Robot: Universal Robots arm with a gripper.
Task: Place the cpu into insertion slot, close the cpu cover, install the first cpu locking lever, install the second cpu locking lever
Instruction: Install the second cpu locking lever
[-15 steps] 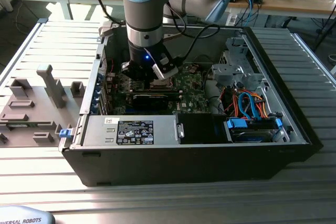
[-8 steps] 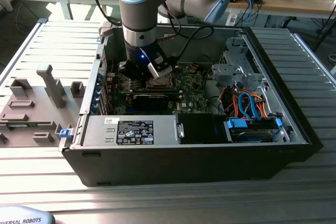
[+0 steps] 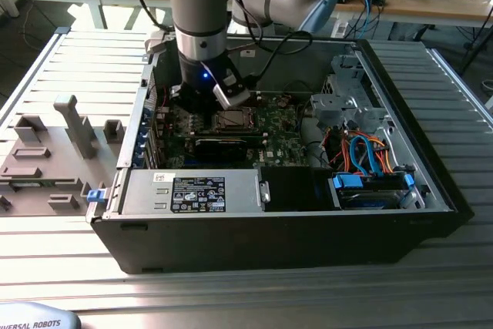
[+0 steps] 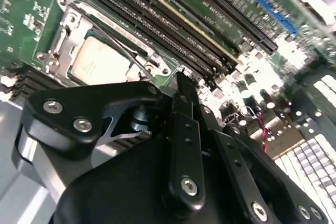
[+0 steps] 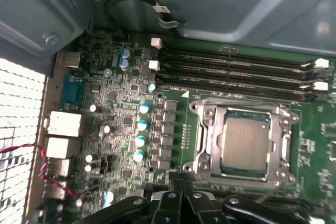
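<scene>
Currently: one open computer case (image 3: 269,236) lying on a ribbed metal table (image 3: 62,260), black shell, green board (image 5: 126,124) inside.

Cpu (image 5: 244,147): silver-grey square, seated in the slot (image 5: 209,145) on the board; in both wrist views the cover (image 5: 283,142) lies flat around it, framing the chip top. Thin wire lever (image 4: 123,45) crosses the cover in the second wrist view.

Gripper (image 3: 202,96): lowered into the case, just beside the slot at its nine o'clock in the exterior view; black linkages fill the near edge of both wrist views. The fingers are closed; nothing is seen held.

Case contents: long black memory slots (image 5: 236,74) just beside the cpu, grey power unit (image 3: 192,190) at six o'clock of the board, orange and blue cables (image 3: 366,156) at three o'clock.

Surroundings: grey fixture blocks (image 3: 46,159) on the table at nine o'clock of the case; wooden benches (image 3: 431,1) with clutter at twelve o'clock.
</scene>
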